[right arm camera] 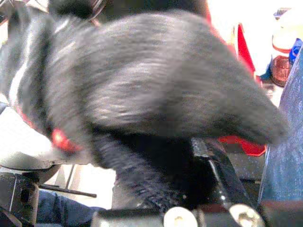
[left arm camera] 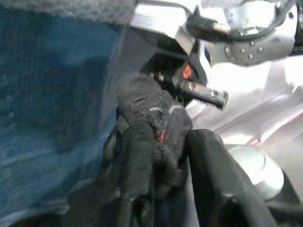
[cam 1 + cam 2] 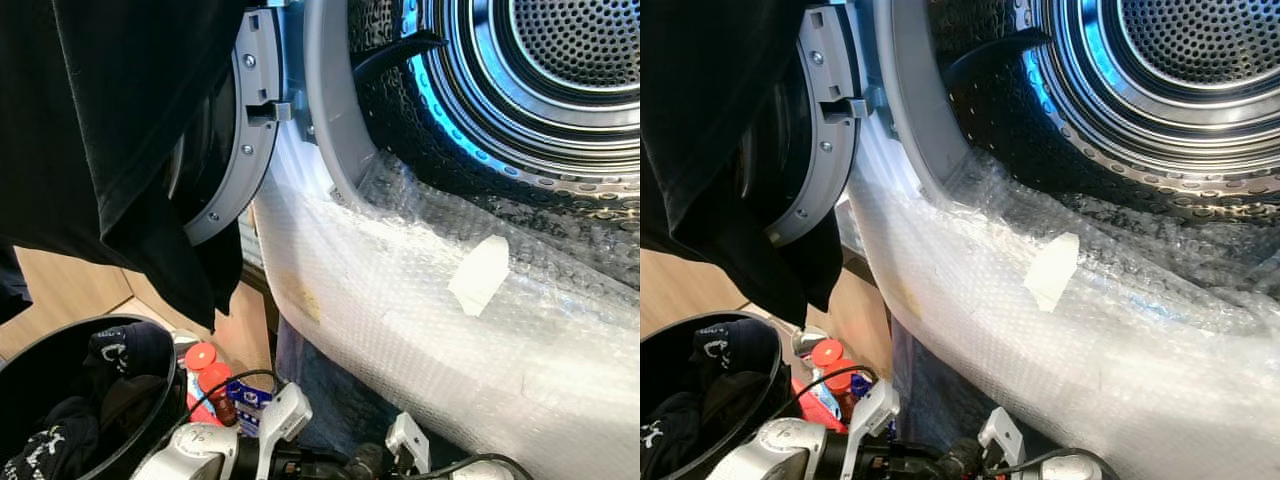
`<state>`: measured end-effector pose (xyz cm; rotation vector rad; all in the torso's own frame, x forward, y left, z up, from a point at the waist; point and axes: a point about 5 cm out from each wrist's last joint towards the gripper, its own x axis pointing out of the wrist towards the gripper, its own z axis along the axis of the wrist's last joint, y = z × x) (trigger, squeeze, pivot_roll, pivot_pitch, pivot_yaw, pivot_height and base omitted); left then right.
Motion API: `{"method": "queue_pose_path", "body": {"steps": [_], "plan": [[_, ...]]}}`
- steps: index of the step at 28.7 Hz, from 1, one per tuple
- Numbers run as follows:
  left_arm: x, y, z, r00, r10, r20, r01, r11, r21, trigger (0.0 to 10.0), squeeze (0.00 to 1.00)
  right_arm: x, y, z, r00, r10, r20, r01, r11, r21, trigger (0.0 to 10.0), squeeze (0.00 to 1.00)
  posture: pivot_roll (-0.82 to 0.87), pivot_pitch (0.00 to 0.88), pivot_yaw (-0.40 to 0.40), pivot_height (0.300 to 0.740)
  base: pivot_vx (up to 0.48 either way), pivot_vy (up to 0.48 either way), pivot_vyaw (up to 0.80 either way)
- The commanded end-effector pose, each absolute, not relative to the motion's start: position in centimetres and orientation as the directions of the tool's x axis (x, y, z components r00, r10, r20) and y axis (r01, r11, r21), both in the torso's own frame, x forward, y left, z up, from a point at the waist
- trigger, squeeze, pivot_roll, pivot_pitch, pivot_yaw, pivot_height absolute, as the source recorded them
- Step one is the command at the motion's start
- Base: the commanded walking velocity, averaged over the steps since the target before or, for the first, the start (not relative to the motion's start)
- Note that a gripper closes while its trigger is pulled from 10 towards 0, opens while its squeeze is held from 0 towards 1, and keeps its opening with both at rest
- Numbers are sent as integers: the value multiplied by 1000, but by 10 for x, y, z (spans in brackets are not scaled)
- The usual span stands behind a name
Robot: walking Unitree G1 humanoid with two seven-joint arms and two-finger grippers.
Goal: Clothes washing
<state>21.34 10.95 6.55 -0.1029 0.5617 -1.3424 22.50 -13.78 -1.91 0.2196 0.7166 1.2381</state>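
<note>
1. Black and fuzzy, a small sock with white and red marks sits bunched up low in front of the washer.
2. Left gripper pinches it between both fingers.
3. Right gripper touches the same sock; grip unclear.

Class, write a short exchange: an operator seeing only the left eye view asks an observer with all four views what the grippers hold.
Operator: My view cuts the arms off at the bottom. Is the left gripper holding anything?
Observer: Yes. In the left wrist view the left gripper is shut on a black cloth with white and red marks.
Operator: And the right?
Observer: Blurred dark fabric lies across the right gripper; its grip cannot be judged.
</note>
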Motion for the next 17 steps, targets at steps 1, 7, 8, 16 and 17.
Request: {"method": "queue_pose_path", "body": {"steps": [1, 7, 8, 16, 17], "plan": [[212, 114, 72, 155, -934, -322, 885, 276, -376, 10000, 1000, 225, -136, -18, 144, 918, -369, -793, 330, 513, 0, 0, 129, 0, -17, 740, 0, 0, 0], [197, 126, 80, 199, -915, -351, 868, 331, -370, 10000, 1000, 222, -134, -21, 134, 919, -371, -789, 325, 520, 0, 0, 142, 0, -15, 740, 0, 0, 0], [195, 129, 82, 211, -912, -353, 865, 342, -367, 10000, 1000, 221, -134, -21, 134, 919, -371, -789, 325, 521, 0, 0, 143, 0, -14, 740, 0, 0, 0], [191, 154, 96, 375, -834, -405, 822, 501, -270, 10000, 1000, 219, -135, -23, 134, 917, -377, -785, 330, 524, 0, 0, 147, 0, -11, 740, 0, 0, 0], [196, 161, 100, 469, -784, -407, 784, 581, -216, 10000, 1000, 218, -135, -24, 137, 916, -378, -783, 333, 525, 0, 0, 148, 0, -11, 740, 0, 0, 0]]}}
